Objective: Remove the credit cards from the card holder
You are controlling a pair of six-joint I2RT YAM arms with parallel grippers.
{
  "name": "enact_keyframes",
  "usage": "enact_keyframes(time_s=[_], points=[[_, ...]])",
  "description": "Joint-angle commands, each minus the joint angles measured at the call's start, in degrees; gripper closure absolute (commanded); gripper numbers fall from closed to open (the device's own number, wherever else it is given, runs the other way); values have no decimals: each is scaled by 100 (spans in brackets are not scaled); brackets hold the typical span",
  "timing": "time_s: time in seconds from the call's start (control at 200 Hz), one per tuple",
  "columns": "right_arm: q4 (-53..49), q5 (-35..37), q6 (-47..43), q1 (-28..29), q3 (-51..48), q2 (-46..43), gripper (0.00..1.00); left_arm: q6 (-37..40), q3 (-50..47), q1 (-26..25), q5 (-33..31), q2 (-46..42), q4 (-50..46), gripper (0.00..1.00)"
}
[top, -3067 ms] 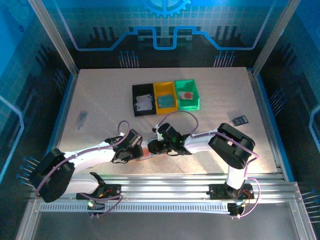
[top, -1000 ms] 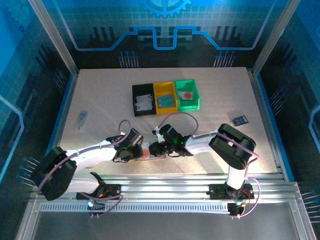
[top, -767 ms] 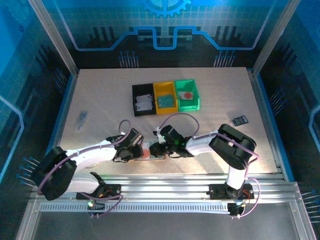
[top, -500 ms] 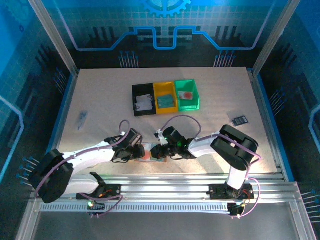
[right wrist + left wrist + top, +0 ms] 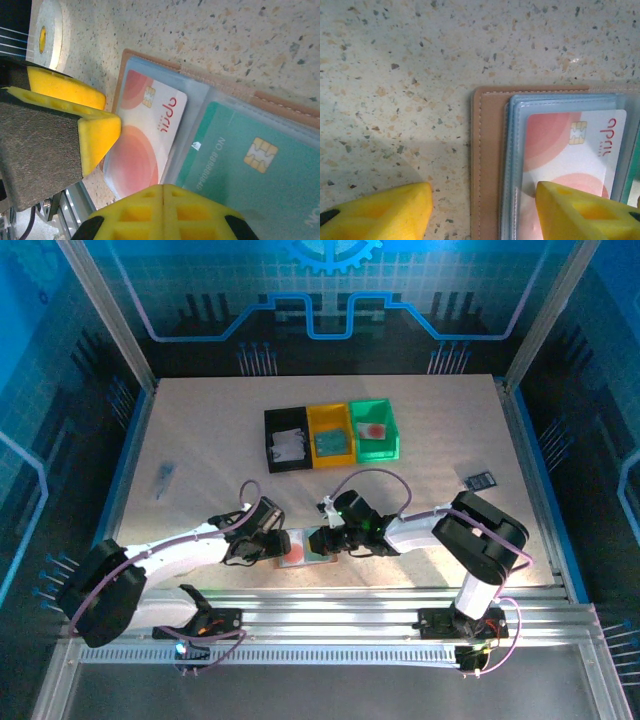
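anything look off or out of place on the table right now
Nothing spilled or damaged. Two small things lie loose on the table: a dark flat one near its right edge, a greyish one at far left. The card holder lies open flat, cards still in its pockets.

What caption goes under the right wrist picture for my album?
Open card holder with a pink-and-white card and a green card tucked inside, shut right gripper close by.

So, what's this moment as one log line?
card holder: open on table | pink-white card, green card: in pockets | left hand: open, straddling holder's edge | right hand: shut, over holder
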Motion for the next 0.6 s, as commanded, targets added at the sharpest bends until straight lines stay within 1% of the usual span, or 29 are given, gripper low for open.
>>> enact_keyframes(time_s=[0.0, 0.065, 0.11, 0.14, 0.36, 0.595], points=[[-173, -126, -154, -54, -28, -181, 100, 130, -147, 66, 207, 237, 735, 42], [-244, -88, -181, -55, 4, -239, 100, 107, -185, 84, 226, 288, 812, 42], [-340, -18, -213, -55, 38, -258, 93, 96, -184, 84, 268, 365, 872, 43], [-403, 20, -233, -56, 59, -263, 92, 76, -178, 89, 289, 432, 919, 43], [-643, 313, -283, -88, 71, -293, 87, -59, 57, 84, 614, 959, 1359, 47], [-652, 373, -333, -208, -46, -477, 81, -275, 458, 60, 1016, 1329, 1700, 48]])
